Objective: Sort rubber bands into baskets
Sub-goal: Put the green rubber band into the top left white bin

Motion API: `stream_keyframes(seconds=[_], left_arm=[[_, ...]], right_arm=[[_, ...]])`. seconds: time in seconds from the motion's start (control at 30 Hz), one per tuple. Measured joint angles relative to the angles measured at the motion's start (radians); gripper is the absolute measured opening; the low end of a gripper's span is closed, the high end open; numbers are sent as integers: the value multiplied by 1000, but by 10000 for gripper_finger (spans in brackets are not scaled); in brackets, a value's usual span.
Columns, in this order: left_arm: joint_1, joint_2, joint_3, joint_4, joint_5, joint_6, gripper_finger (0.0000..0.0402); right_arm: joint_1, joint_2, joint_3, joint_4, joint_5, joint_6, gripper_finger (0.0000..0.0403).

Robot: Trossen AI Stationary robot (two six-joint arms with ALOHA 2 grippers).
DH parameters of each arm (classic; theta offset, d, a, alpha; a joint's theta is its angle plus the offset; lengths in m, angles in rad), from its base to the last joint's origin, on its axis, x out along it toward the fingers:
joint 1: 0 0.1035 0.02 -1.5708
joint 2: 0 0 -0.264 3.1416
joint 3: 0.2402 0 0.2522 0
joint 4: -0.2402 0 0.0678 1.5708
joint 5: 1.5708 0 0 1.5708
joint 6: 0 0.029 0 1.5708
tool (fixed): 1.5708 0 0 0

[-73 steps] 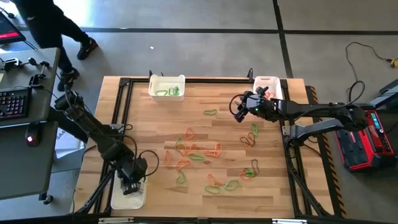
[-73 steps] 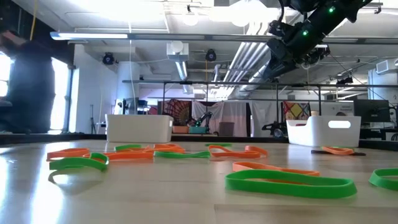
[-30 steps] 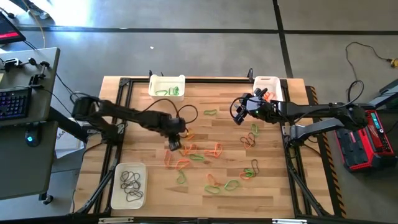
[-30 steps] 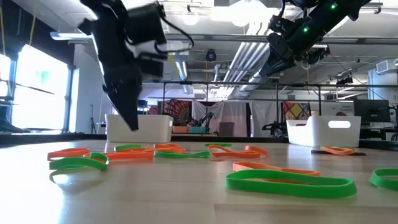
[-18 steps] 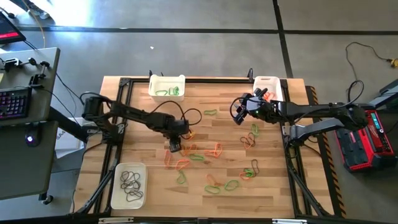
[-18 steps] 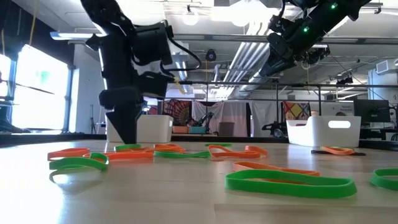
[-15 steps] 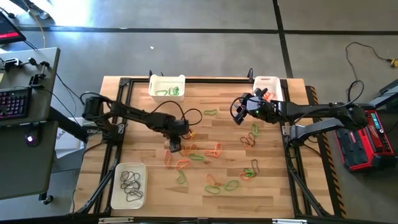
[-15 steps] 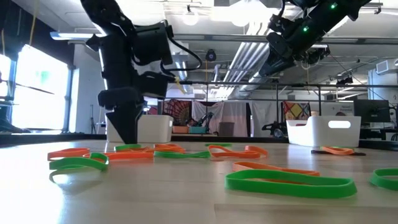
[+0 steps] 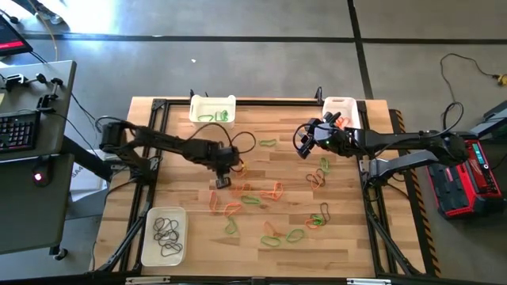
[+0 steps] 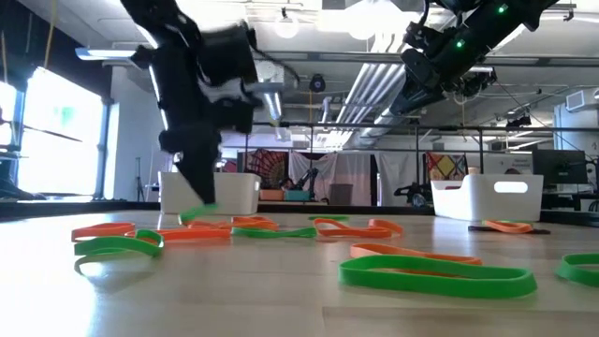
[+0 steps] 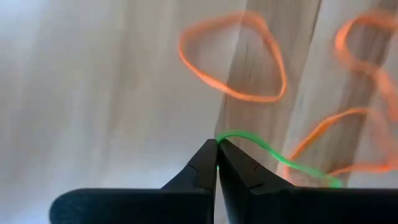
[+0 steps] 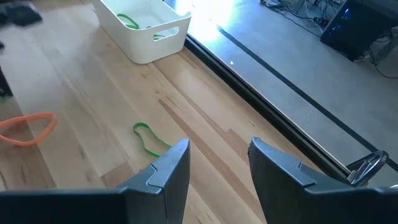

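The left gripper [image 11: 216, 163] has its jaws pinched on a green rubber band [image 11: 273, 157] over the scattered bands mid-table [image 9: 190, 214]. The right gripper [image 12: 217, 163] hovers, jaws parted and holding nothing, near the far right basket [image 9: 342, 107].

Rubber bands [image 9: 253, 198] between three baskets [image 9: 212, 109]

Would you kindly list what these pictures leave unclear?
- Left wrist view: the green band in the shut left gripper is blurred; its far end is hidden by the jaws.
- Low view: basket contents hidden by its wall.
- High view: dark bands too small to count.
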Motion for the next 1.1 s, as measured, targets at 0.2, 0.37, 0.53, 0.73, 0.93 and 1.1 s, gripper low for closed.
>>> stream_keyframes(seconds=[0.2, 0.37, 0.53, 0.73, 0.93, 1.1], left_arm=[[78, -125, 1, -47, -60, -20, 1], [219, -203, 1, -47, -121, -16, 1], [387, -221, 16, -19, -92, 29, 0], [509, -201, 114, -18, -96, 87, 0], [613, -170, 211, -22, -115, 141, 0], [667, -119, 216, -60, -68, 158, 0]], right_arm=[[0, 0, 0, 0, 0, -4, 154], [0, 0, 0, 8, 0, -2, 154], [0, 0, 0, 15, 0, 3, 154], [0, 0, 0, 15, -1, 3, 154], [0, 14, 0, 16, 0, 3, 154], [0, 63, 0, 16, 0, 3, 154]])
